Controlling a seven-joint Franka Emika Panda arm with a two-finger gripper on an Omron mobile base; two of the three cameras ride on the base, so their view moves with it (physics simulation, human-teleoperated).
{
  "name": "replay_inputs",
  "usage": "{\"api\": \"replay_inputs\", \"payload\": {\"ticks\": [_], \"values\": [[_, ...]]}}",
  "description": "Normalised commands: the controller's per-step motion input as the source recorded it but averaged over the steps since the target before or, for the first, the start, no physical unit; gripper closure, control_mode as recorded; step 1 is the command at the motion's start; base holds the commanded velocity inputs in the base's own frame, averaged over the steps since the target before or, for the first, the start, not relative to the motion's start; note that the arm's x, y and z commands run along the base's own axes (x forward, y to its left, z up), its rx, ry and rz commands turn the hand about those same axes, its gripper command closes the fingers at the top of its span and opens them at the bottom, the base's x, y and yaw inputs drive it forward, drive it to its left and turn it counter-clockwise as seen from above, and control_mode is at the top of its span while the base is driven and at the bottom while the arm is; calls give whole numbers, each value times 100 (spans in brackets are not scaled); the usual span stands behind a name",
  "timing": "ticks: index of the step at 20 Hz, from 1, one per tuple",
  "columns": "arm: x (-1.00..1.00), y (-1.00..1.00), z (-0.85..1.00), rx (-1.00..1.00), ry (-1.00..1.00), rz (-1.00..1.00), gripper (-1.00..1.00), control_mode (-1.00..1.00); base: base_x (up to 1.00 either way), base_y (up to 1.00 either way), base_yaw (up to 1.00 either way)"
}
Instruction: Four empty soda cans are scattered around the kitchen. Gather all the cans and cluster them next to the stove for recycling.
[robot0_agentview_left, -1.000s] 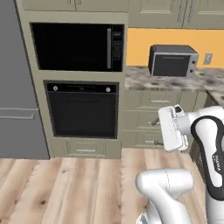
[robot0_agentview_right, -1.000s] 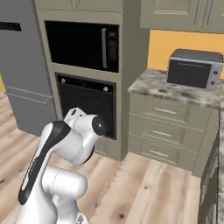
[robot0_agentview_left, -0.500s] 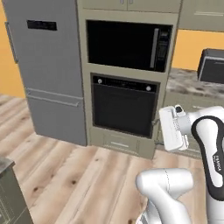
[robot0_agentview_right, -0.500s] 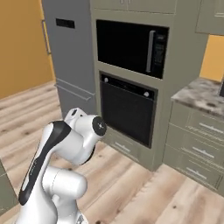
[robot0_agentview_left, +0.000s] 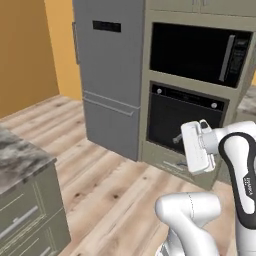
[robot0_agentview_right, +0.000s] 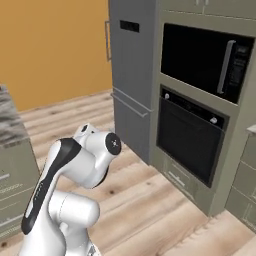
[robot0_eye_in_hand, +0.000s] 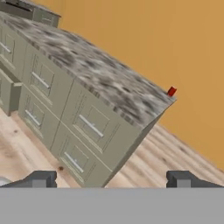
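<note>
A small red soda can (robot0_eye_in_hand: 171, 91) stands at the far corner of a speckled stone counter (robot0_eye_in_hand: 100, 74) in the hand view, close to the orange wall. My gripper (robot0_eye_in_hand: 111, 180) is open with nothing between its fingertips (robot0_eye_in_hand: 43, 179), and it is far from the can, looking across the wooden floor at the counter's drawer fronts. In the left base view my white hand (robot0_agentview_left: 196, 148) hangs folded in front of the arm. The stove is partly in view.
A tall grey fridge (robot0_agentview_left: 110, 75) stands left of a black-doored wall oven (robot0_agentview_left: 184, 120) with a microwave (robot0_agentview_left: 200, 50) above it. A stone-topped cabinet (robot0_agentview_left: 22, 200) sits at the lower left. Wooden floor (robot0_agentview_right: 150, 200) lies open between them.
The whole picture has shifted: the base has turned left. The toaster oven and its counter have left the views, while the near cabinet has come in. The arm keeps its pose.
</note>
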Motion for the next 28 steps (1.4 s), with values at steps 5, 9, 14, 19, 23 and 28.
{"api": "replay_inputs", "payload": {"ticks": [5, 9, 14, 19, 23, 28], "values": [[0, 0, 0, 0, 0, 0, -100, 100, 31, -13, 28], [0, 0, 0, 0, 0, 0, -100, 100, 25, -44, 21], [0, 0, 0, 0, 0, 0, -100, 100, 30, -58, 13], [0, 0, 0, 0, 0, 0, -100, 100, 26, -36, 11], [0, 0, 0, 0, 0, 0, -100, 100, 23, 24, 8], [0, 0, 0, 0, 0, 0, -100, 100, 37, 39, 11]]}}
